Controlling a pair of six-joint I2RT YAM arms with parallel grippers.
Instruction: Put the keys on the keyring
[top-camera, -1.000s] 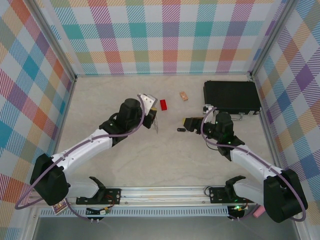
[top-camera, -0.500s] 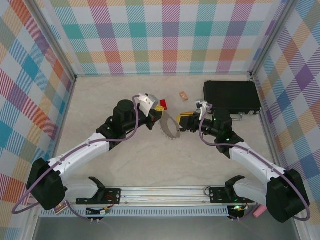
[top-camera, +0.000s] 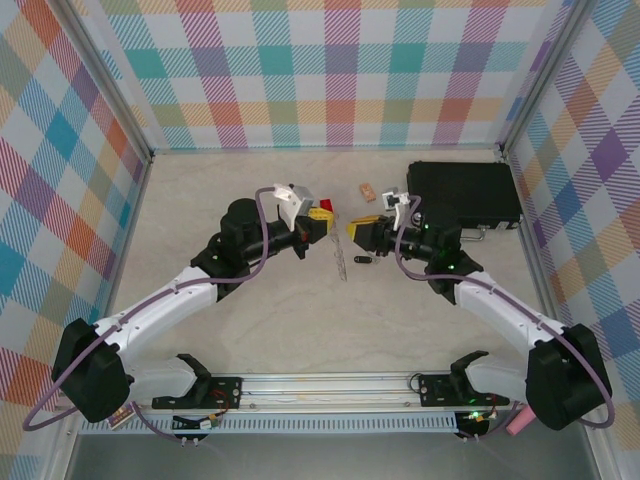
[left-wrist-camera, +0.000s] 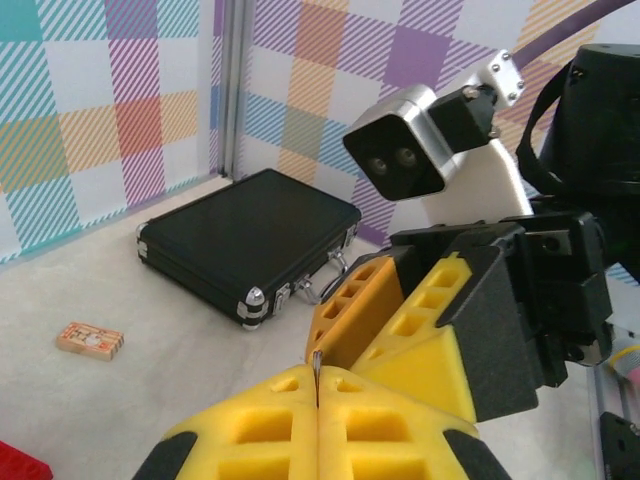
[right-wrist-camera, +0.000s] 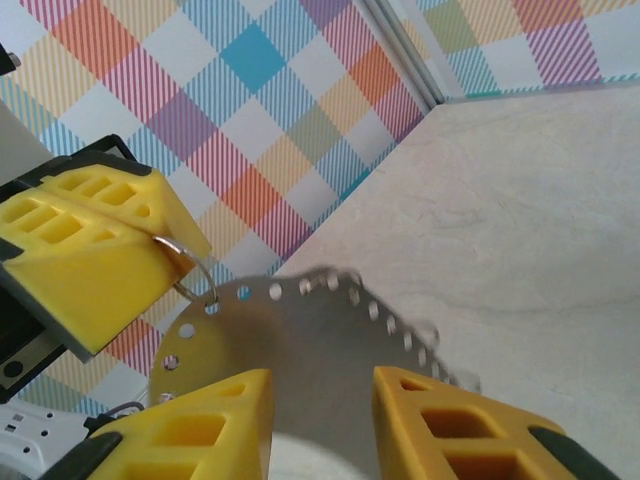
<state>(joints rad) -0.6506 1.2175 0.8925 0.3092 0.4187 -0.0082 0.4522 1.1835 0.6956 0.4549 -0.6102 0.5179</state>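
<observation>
My left gripper (top-camera: 322, 226) is shut on a wire loop of the keyring (top-camera: 341, 262), a flat grey ring that hangs edge-on below it. In the left wrist view, a thin metal edge sticks up between the closed yellow fingers (left-wrist-camera: 270, 425). The right wrist view faces the keyring (right-wrist-camera: 300, 350) broadside, with holes along its rim and the loop pinched by the left fingers (right-wrist-camera: 95, 245). My right gripper (top-camera: 358, 232) faces the left one at close range. Its jaws (right-wrist-camera: 320, 405) stand apart in front of the ring with nothing gripped. A tiny black-headed key (top-camera: 362, 262) lies on the table just below it.
A black case (top-camera: 462, 192) lies at the back right, behind the right arm. A small tan block (top-camera: 368, 190) and a red block (top-camera: 326, 207) sit beyond the grippers. Checked walls close in the table on three sides.
The left gripper has swung the keyring from face-up to edge-on. The right gripper has moved up and left to meet it, and its jaws have narrowed.
</observation>
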